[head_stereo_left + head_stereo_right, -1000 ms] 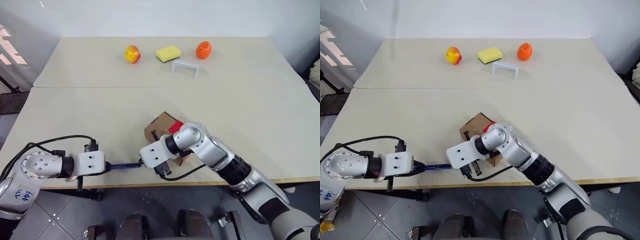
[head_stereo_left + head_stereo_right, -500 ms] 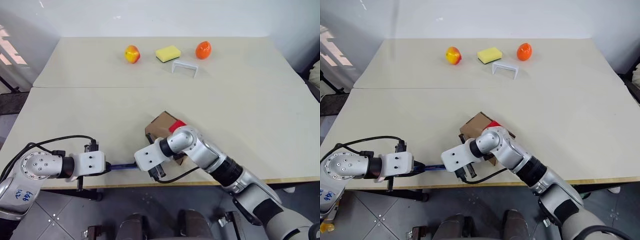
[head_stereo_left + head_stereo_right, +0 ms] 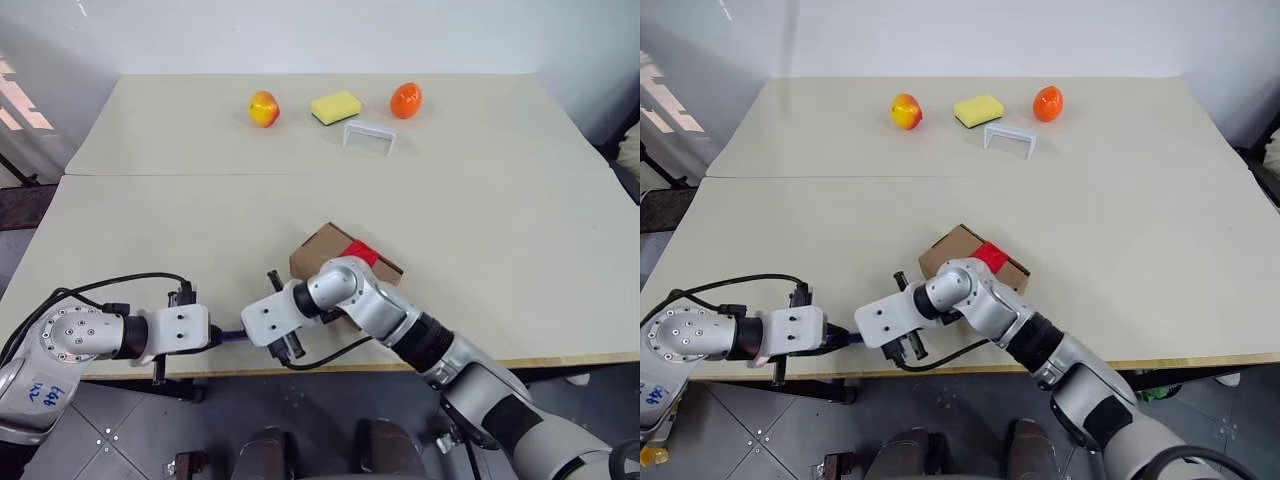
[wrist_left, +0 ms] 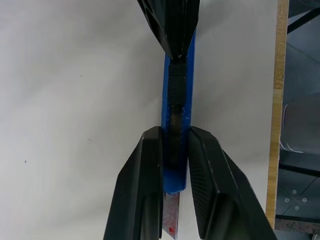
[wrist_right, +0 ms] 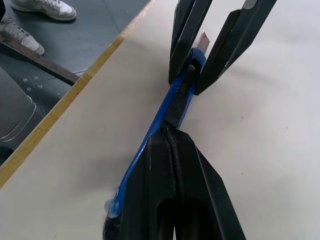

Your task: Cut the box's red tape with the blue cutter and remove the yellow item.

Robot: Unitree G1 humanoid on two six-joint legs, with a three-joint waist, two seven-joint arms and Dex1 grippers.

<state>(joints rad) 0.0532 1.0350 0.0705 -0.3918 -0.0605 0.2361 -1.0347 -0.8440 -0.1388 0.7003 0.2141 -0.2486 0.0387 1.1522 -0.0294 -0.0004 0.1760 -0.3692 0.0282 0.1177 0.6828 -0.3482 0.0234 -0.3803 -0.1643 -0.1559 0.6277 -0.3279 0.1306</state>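
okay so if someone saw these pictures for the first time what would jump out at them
Both grippers meet on the blue cutter at the table's near edge: the left gripper clamps one end, the right gripper is shut at the slider. Just behind sits the box with its red tape uncut.

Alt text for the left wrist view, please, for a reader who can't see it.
The left gripper holds the blue cutter between its jaws over the pale table, a bit of blade showing at the near end. The right gripper is shut at the cutter's slider.
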